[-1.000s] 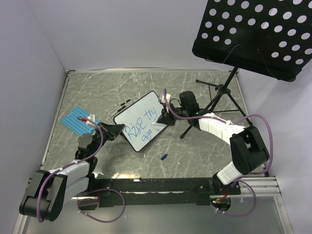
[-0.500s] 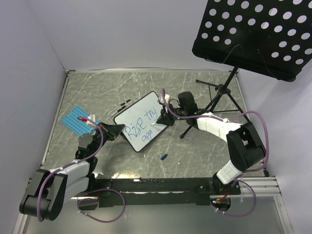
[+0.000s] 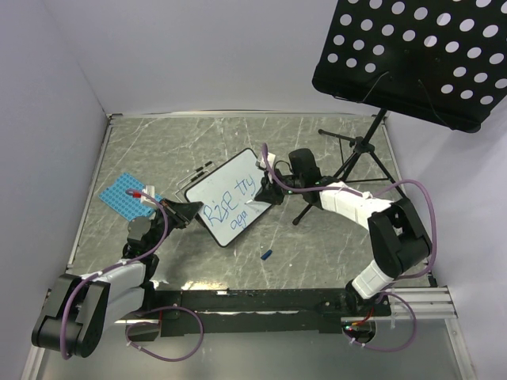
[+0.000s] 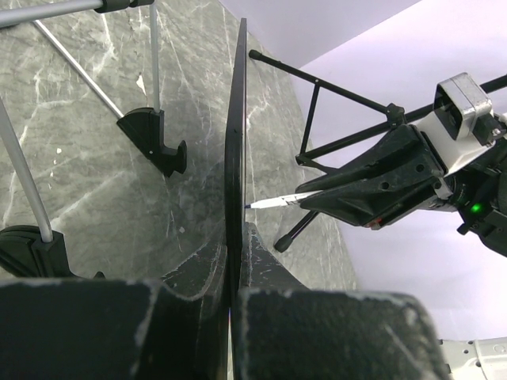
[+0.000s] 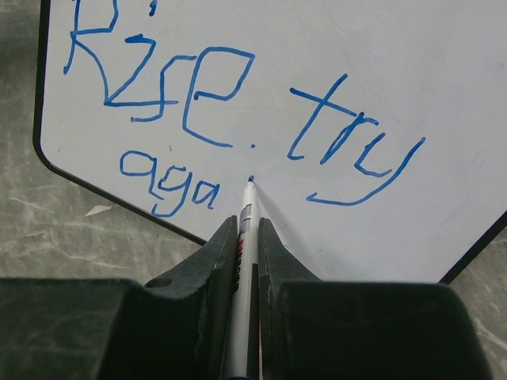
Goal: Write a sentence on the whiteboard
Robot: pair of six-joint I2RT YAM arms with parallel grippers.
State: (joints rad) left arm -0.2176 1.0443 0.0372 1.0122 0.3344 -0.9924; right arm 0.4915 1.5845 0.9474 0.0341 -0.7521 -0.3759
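The whiteboard (image 3: 226,192) stands tilted on the table, white with a thin black frame. Blue handwriting (image 5: 238,111) on it reads "Rise. try" with "aga" below. My left gripper (image 3: 184,212) is shut on the board's lower left edge; in the left wrist view the board (image 4: 235,134) shows edge-on between the jaws. My right gripper (image 3: 265,196) is shut on a white marker (image 5: 244,229) with a blue tip. The tip touches the board just right of "aga". The marker also shows in the left wrist view (image 4: 273,203), tip at the board's face.
A black perforated music stand (image 3: 412,55) on a tripod (image 3: 356,158) rises at the back right, close behind my right arm. A blue studded plate (image 3: 123,194) lies at the left. A blue marker cap (image 3: 267,255) lies in front of the board. Thin silver legs with black feet are behind the board.
My right gripper has shifted slightly with the marker. The left gripper and the board have not moved.
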